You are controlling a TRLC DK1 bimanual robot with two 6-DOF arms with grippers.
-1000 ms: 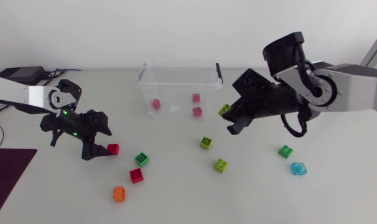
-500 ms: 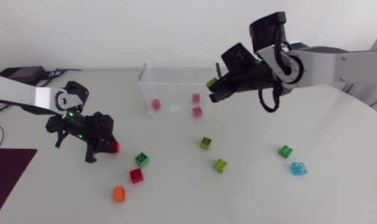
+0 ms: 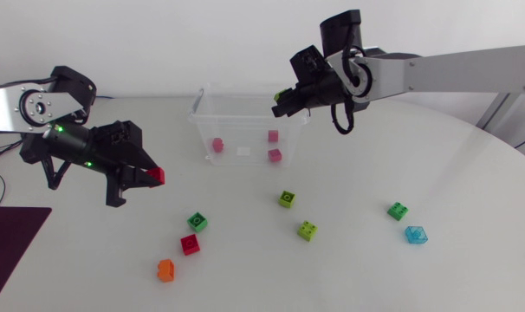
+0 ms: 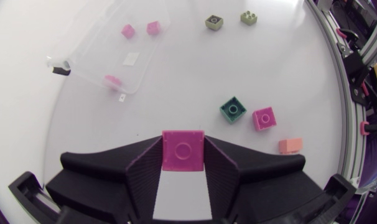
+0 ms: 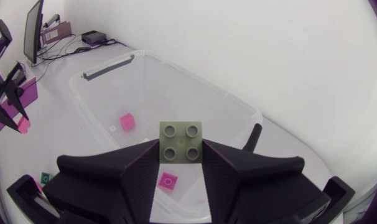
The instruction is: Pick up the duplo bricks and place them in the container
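Gripping a red brick (image 3: 158, 176) in the left hand (image 3: 148, 178), both fingers pressed to its sides, clear of the tabletop (image 3: 470, 191) at the left of the frame and well apart from the container (image 3: 196, 111). Carried that high, presumably, so as to clear the rim on the way over.

Pinching a lime-green brick (image 3: 281, 94) in the right hand (image 3: 286, 98), studs up, at the container's upper right corner. Seems to hang over the open inside rather than the rim itself, though hard to be sure from above. Held high so that a release would drop it among the pink bricks (image 3: 275, 155), three of them, already lying inside.

Best order, judging from this: open the right hand first, then bring the red brick across.

Left on the tabletop:
- At centre: two lime bricks (image 3: 286, 198).
- At lower left: a green brick (image 3: 197, 222), a loose red brick (image 3: 190, 244) and an orange brick (image 3: 165, 269).
- At lower right: a second green brick (image 3: 398, 211) and a cyan brick (image 3: 416, 234).
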